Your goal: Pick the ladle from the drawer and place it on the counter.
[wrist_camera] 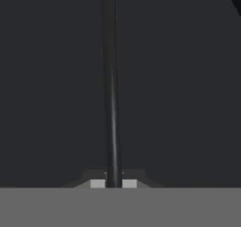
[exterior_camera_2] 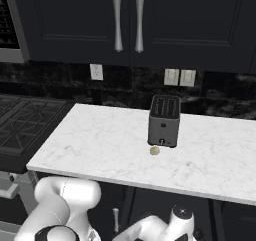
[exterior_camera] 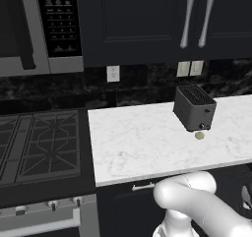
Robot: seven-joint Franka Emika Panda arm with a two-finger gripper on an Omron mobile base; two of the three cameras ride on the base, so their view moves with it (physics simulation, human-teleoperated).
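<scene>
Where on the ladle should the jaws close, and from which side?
On the slim handle of the ladle, likely where the gripper already sits: in the hand view the thin dark rod runs straight up from between the fingertips. Come along that rod, one jaw on each side, closing across its narrow width. The bowl end is too dark to make out.

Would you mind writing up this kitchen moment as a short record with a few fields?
gripper: gripper closed around a thin rod, fingertips on either side of it
ladle: ladle, a slim dark rod running away from the fingertips over a dark surface
counter: counter, white marble-look slab, ladle not on it
toaster: toaster upright near the back of the counter
small tan object: round tan object just in front of the toaster
stovetop: black gas stovetop beside the counter
</scene>
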